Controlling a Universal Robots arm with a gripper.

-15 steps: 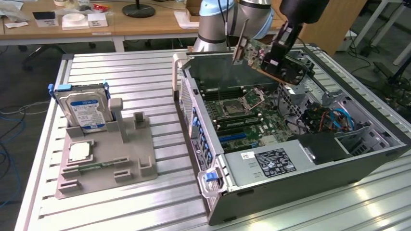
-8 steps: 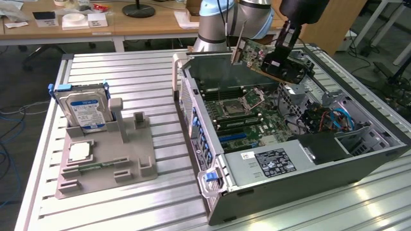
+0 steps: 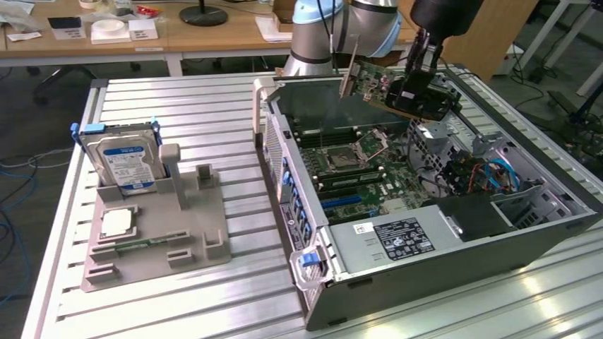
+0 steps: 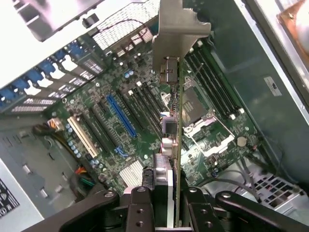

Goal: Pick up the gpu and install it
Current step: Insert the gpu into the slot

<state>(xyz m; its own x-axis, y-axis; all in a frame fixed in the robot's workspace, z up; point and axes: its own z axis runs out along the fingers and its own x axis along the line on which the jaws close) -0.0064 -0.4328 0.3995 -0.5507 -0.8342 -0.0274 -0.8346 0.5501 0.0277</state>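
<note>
Gripper [image 4: 166,195] closed on one edge of the gpu [image 4: 175,111]: you hold the card over the motherboard [image 4: 145,145], apart from it, above the open computer case [image 3: 452,272].

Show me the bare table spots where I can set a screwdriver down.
Free: the table strip between the grey holder and the computer case, and the slats beyond the hard drive. Crowded: inside the case, under the card in the pincer.

Near my worktop's [image 3: 188,113] edge at the exterior view's left I see a grey holder [image 3: 155,263]: hard drive [image 3: 123,164] upright at its far corner, square chip [image 3: 115,223] lying flat nearer.
</note>
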